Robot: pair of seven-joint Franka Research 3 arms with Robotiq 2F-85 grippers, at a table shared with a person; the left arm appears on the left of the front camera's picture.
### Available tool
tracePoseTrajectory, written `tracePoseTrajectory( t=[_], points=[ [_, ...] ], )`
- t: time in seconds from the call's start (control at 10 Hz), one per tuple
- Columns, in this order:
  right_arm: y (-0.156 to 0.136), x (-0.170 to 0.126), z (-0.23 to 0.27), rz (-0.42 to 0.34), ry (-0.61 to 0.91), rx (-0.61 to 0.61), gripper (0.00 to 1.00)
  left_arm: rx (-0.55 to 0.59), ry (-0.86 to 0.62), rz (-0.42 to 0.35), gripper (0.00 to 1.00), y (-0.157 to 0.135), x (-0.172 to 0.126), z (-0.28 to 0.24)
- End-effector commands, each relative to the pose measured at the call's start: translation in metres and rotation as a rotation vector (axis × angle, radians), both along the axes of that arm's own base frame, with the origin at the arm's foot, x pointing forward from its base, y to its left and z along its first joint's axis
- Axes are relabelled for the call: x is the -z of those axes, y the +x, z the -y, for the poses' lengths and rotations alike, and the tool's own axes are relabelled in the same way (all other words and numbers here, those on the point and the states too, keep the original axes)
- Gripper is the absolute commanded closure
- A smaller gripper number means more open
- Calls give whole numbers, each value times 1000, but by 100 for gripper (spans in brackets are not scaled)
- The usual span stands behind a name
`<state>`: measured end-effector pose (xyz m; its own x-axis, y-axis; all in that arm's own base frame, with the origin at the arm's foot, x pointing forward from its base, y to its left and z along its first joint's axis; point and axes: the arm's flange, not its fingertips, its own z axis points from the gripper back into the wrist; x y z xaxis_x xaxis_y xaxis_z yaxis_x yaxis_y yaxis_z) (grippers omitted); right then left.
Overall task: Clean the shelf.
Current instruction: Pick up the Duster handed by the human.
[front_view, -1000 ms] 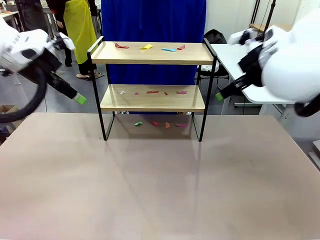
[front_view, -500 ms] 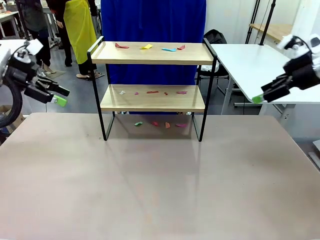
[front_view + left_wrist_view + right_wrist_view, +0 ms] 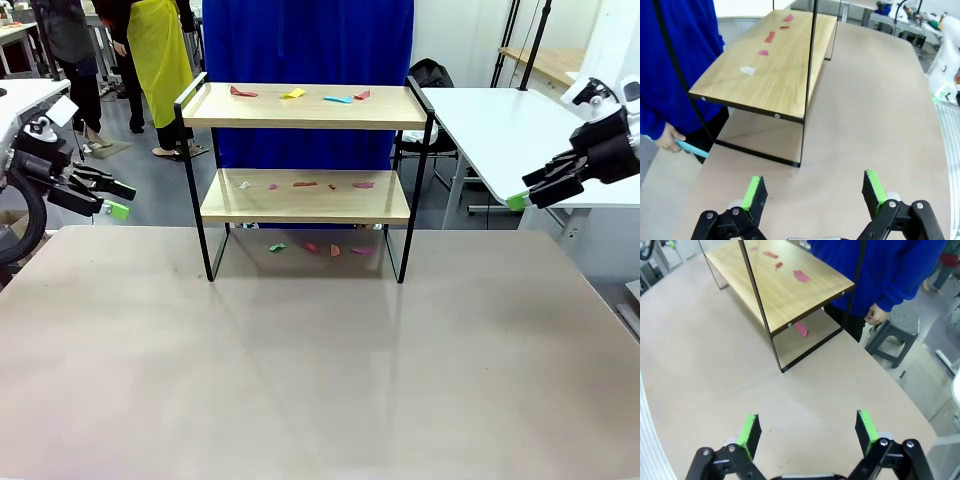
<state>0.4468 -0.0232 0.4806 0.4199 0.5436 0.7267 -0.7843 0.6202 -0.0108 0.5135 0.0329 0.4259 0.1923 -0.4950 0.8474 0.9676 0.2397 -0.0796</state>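
Note:
The shelf (image 3: 305, 107) stands at the far middle of the table, two wooden boards in a black frame. Several coloured paper scraps lie on its top board (image 3: 293, 93), on its lower board (image 3: 305, 184) and on the table beneath it (image 3: 335, 250). My left gripper (image 3: 125, 200) hovers open off the table's left edge, well left of the shelf. My right gripper (image 3: 520, 192) hangs open off to the right. In the left wrist view the open gripper (image 3: 814, 190) faces the shelf's lower board (image 3: 765, 70). The right wrist view has the open gripper (image 3: 807, 427) facing the board (image 3: 785, 285) and a pink scrap (image 3: 801, 329) below it.
A person in blue (image 3: 300, 40) stands right behind the shelf, one hand (image 3: 667, 142) holding a light blue object, the other hand (image 3: 875, 315) hanging near a stool (image 3: 900, 322). A white table (image 3: 490, 130) sits at the right. The wide tabletop (image 3: 320, 370) spreads in front.
Both arms have drawn outward from the shelf: the left gripper moved left, the right gripper moved right. Both stay open. Shelf and scraps have not moved.

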Motion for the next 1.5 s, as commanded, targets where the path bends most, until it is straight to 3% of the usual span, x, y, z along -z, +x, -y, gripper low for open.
tracePoseTrajectory(
  t=[0.0, 0.1, 0.2, 0.4, 0.6, 0.9, 1.2, 1.4],
  points=[
    [-4, -4, 2, 1, 7, 9, 0, 8, -11, 4, 0, -6, -5, 2],
    [-4, -4, 2, 1, 7, 9, 0, 0, 0, 0, 0, 0, 0, 0],
    [-1, -2, -2, 0, -11, 6, 0, 74, -48, 19, 0, 13, 6, -6],
    [27, 9, 37, -13, 37, -75, 0, 97, -102, 65, 0, 34, 19, -28],
    [60, 26, 73, 27, 152, -185, 0, 148, -212, 161, 0, 56, 33, -45],
    [98, 53, 121, 143, 266, -241, 0, 190, -361, 237, 0, 90, 62, -70],
    [116, 80, 146, 257, 329, -268, 0, 160, -472, 349, 0, 109, 87, -84],
    [124, 92, 157, 278, 360, -229, 0, 139, -479, 398, 0, 114, 96, -86]
  ],
)
